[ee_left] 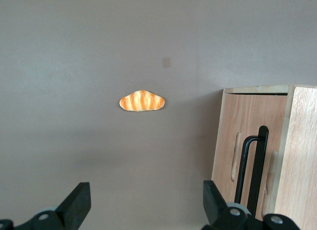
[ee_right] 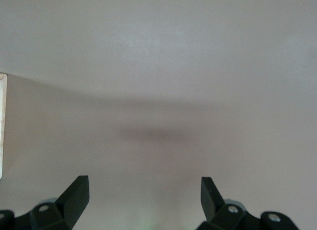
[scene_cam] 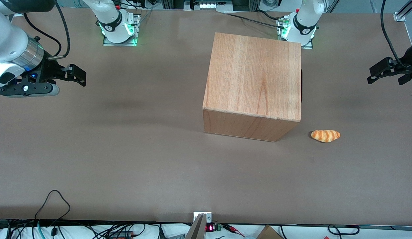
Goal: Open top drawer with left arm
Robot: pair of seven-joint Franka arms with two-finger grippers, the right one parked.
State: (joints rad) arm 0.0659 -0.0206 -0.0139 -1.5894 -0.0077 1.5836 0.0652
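The wooden cabinet stands mid-table, with its front turned toward the working arm's end. The top drawer sits shut, flush in that front. Its slim black bar handle shows in the left wrist view, and in the front view only as a dark sliver at the cabinet's edge. My left gripper hovers in front of the cabinet, well apart from it, above the table. In the wrist view the gripper is open, with only bare table between its fingers.
A toy croissant lies on the brown table, nearer the front camera than the gripper and close to the cabinet's front corner; it also shows in the wrist view. Cables run along the table edges.
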